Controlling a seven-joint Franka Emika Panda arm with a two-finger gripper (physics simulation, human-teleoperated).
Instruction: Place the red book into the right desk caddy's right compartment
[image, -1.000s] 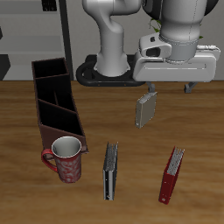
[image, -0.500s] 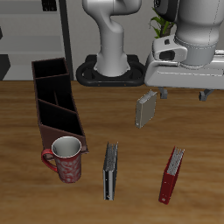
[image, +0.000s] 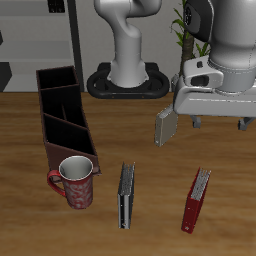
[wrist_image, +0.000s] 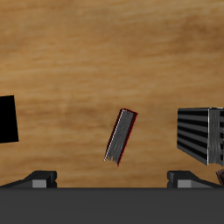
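Observation:
The red book (image: 196, 200) stands on the wood table near the front edge, page edges up and tilted. It also shows in the wrist view (wrist_image: 120, 135), directly below the hand. My gripper (image: 220, 124) hangs high above the table, farther back than the red book. It is open and empty, and both fingertips (wrist_image: 39, 178) are apart in the wrist view. The right desk caddy (image: 62, 115), a long maroon box with dividers, stands across the table from the gripper. Its squarish end compartment (image: 57, 80) at the back is dark inside.
A red mug (image: 75, 182) stands against the caddy's front end. A dark grey book (image: 126, 195) lies between the mug and the red book, and also shows in the wrist view (wrist_image: 203, 135). A small light grey book (image: 166, 125) stands beside the gripper. The robot base (image: 128, 80) is at the back.
The gripper has moved sideways away from the small light grey book and forward, toward the spot above the red book. It has stayed open. No object has moved.

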